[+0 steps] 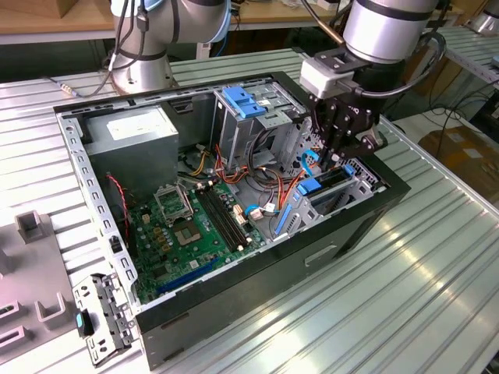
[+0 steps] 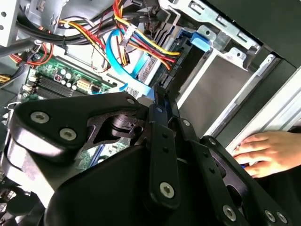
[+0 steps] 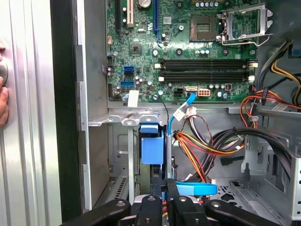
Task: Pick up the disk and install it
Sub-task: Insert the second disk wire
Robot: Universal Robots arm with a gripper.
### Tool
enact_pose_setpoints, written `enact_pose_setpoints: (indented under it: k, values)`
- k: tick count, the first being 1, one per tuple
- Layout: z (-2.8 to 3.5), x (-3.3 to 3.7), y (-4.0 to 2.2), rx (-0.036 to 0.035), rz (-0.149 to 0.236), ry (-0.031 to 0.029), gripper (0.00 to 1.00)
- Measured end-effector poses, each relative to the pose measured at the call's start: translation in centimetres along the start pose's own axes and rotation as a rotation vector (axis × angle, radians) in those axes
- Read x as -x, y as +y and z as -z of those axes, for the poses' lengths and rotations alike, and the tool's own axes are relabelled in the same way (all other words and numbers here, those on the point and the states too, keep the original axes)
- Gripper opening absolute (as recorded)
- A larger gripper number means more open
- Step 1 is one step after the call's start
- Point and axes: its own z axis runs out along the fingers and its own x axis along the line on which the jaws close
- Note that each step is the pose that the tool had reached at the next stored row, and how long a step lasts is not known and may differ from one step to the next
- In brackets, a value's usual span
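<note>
Open black tower computer case (image 1: 355, 234) on a ribbed aluminium table (image 1: 405, 312); entries run from the exterior view's left to its right.

1. Grey power-supply box with white sticker (image 1: 129, 136), against the far left wall. Well apart from the work, so no hazard judged.
2. Green motherboard (image 1: 187, 234), lying flat on the case floor. There is open room above it, but its sockets are exposed, so anything dropped or swung low would strike them.
3. Grey drive cage with blue plastic latch (image 1: 245, 101), standing upright. Its metal edges lie just beside the arm's path.
4. Red, yellow and orange wire bundle (image 1: 273, 183) and thin blue data cable (image 3: 176, 115). Both are loose and run right up to the fingertips. Main risk: snagging, or being trapped against the bay.
5. Black linkage gripper (image 1: 331, 160), lowered into the bay at the case's right end, fingers drawn close together. I cannot tell whether they pinch the blue cable.
6. Dark disk in a blue-tabbed caddy, standing on edge in the lower bay just below the gripper. Cage walls sit close on either side with little side room, so a skewed push could jam the caddy.
7. A person's hand (image 2: 268, 153), resting outside the case wall near the gripper; a pinch hazard if the arm swings outward.
</note>
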Motion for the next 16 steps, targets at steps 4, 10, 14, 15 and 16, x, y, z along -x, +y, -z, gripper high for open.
enact_pose_setpoints:
  k: [4,10,14,15,16]
  values:
    - [-0.07,-0.14,0.01,-0.0205,-0.001,-0.0015,0.16]
    - [-0.39,-1.43,0.03,-0.0237,-0.005,-0.0364,0.16]
    - [-0.55,-1.88,0.03,-0.0232,-0.008,-0.0688,0.16]
    - [-0.58,-1.88,0.03,-0.0231,-0.008,-0.0749,0.16]
    - [-0.59,-1.88,0.04,-0.0231,-0.009,-0.0776,0.16]
